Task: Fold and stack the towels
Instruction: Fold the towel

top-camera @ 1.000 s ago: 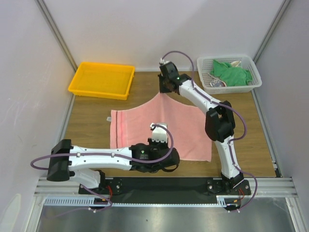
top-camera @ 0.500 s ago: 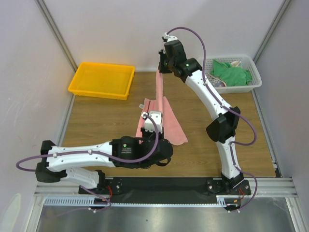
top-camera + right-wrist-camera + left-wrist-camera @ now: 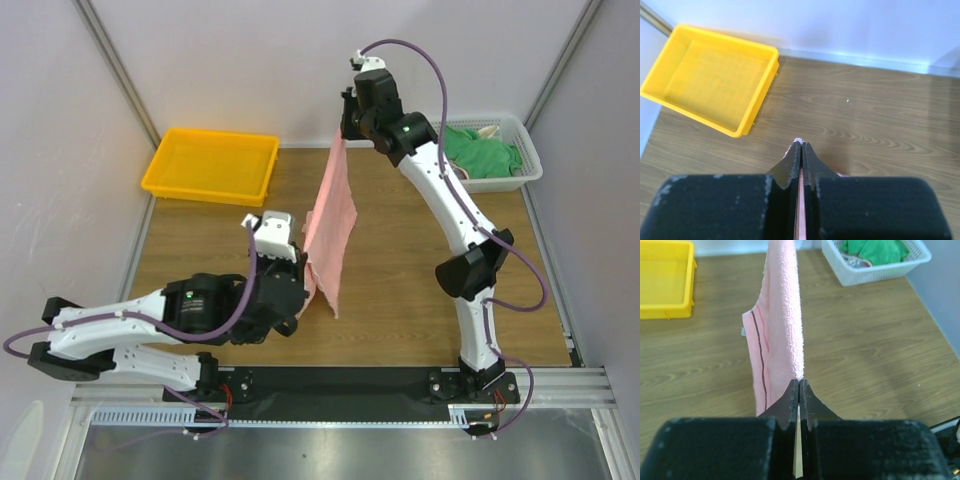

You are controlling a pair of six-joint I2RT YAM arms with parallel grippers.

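Observation:
A salmon-pink towel (image 3: 330, 225) hangs in the air, stretched between both grippers above the table's middle. My right gripper (image 3: 345, 135) is shut on its far upper corner, with a sliver of pink between its jaws in the right wrist view (image 3: 799, 142). My left gripper (image 3: 303, 262) is shut on the near upper corner (image 3: 799, 379), and the pink towel (image 3: 782, 325) runs away from it edge-on. A green towel (image 3: 483, 150) lies in the white basket with a patterned towel (image 3: 449, 172) partly under it.
A yellow tray (image 3: 212, 165) stands at the back left, also seen as the yellow tray (image 3: 710, 75) below the right gripper. The white mesh basket (image 3: 528, 168) sits at the back right. The wooden table (image 3: 200, 240) is bounded by grey walls on three sides.
Both grippers have lifted the pink towel off the table, where it lay spread flat. The right gripper rose almost straight up; the left gripper swung left and up, pulling the towel taut.

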